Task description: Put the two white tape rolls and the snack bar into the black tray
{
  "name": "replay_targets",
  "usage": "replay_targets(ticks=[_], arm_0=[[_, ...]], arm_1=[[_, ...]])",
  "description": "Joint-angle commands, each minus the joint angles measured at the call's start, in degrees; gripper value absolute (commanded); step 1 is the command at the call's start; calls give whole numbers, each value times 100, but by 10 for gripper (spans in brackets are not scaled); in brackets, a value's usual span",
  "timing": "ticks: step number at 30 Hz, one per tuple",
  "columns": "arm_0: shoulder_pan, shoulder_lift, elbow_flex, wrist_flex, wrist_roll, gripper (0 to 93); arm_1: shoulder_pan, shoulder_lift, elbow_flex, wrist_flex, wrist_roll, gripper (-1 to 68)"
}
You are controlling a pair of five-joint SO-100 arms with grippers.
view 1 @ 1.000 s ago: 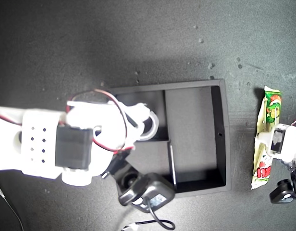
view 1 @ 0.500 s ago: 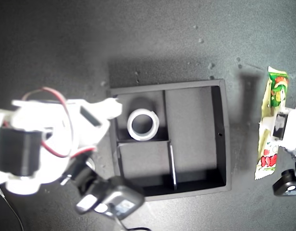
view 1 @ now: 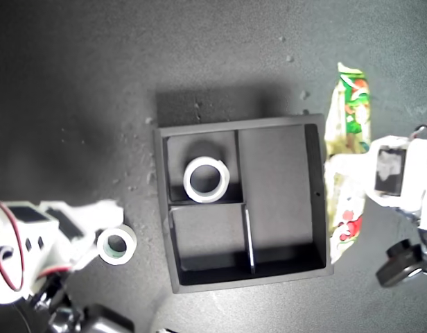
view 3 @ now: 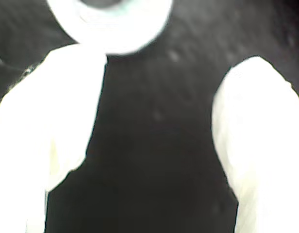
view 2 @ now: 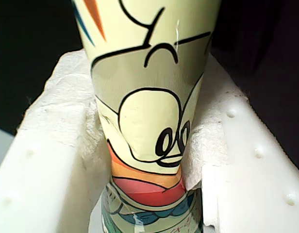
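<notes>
The snack bar point(view 1: 352, 104) hangs lifted along the black tray's point(view 1: 323, 208) wall at the exterior view's right, slightly overlapping that wall. My first gripper point(view 1: 346, 165) is shut on its middle; the first wrist view shows the cartoon-printed wrapper point(view 2: 149, 97) pinched between the white fingers point(view 2: 57, 145). An all-white tape roll point(view 1: 188, 179) lies in a small tray compartment. The smaller roll with a greenish core point(view 1: 130, 243) lies on the dark table at the exterior view's lower left. My second gripper point(view 1: 102, 234) stands open just behind it, and the roll point(view 3: 115, 29) shows blurred beyond one fingertip point(view 3: 76, 63).
The tray's long compartment point(view 1: 276, 194) and second small compartment point(view 1: 206, 236) hold nothing. A black camera module point(view 1: 401, 263) hangs below the first arm. Red wires point(view 1: 12, 263) loop over the second arm at the exterior view's left edge. Specks dot the table.
The second arm pulled out of the tray toward the exterior view's lower left, leaving the all-white roll in its compartment. The first gripper carried the snack bar up and closer to the tray.
</notes>
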Motion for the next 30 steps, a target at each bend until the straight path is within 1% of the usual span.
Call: replay_targets(ticks=[1, 5, 9, 12, 16, 22, 30], arm_0=[[334, -220, 26, -413, -290, 160], [598, -413, 167, -800, -492, 156], [756, -466, 492, -1187, -677, 155], [756, -343, 940, -1652, -729, 154], [712, -352, 1143, -1942, -729, 153], [677, -554, 1169, -2153, -694, 154], [677, -756, 1512, -2505, -932, 158]], arm_1=[[-88, -650, -1116, -123, -62, -4], [-202, -1151, -1749, -255, -53, -4], [-229, -1178, -1556, -413, -35, -4], [-246, -1178, -1371, -483, 18, -4], [-290, -1178, -1230, -501, 62, -4], [-325, -1178, -1143, -501, 105, -4], [-413, -1178, -1143, -501, 79, -3]])
